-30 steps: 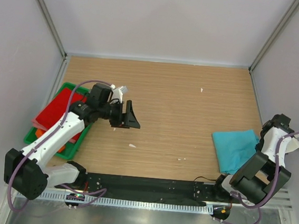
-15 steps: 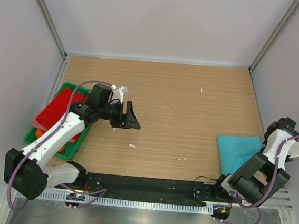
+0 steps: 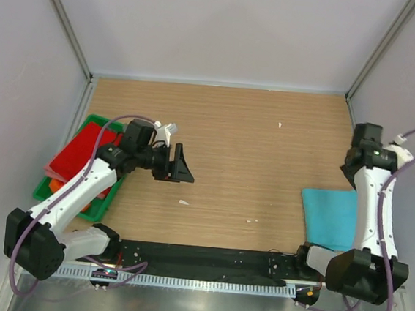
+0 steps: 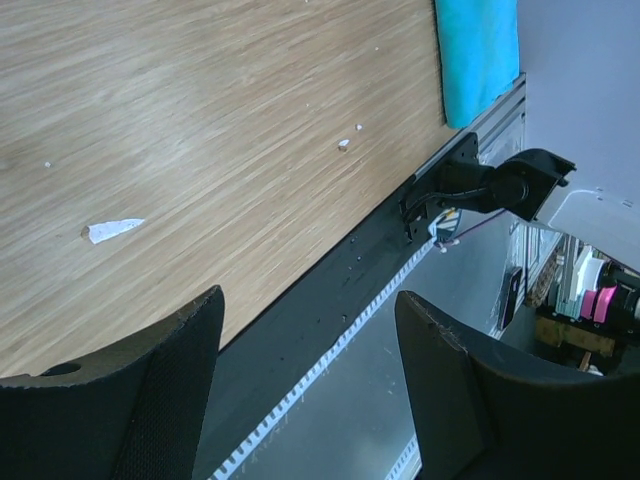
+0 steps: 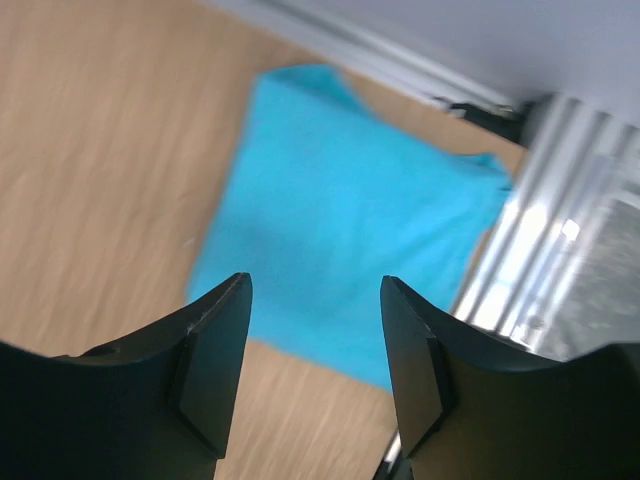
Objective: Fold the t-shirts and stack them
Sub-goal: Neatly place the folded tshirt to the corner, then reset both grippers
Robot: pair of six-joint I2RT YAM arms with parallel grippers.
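Smooth folded turquoise t-shirt [image 3: 326,217], flat rectangle on pale wood-grain table [image 3: 254,130]

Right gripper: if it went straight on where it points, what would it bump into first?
Probably the turquoise t-shirt: it lies straight ahead of the open right gripper, with nothing seen between, though depth is unclear.

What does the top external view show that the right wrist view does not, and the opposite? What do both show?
Only top external: the green tray with the red t-shirt in it, and the left gripper, open. Only right wrist: the right gripper seen close, open above the cloth. Both: the turquoise t-shirt lying on the wooden table near its right near corner.
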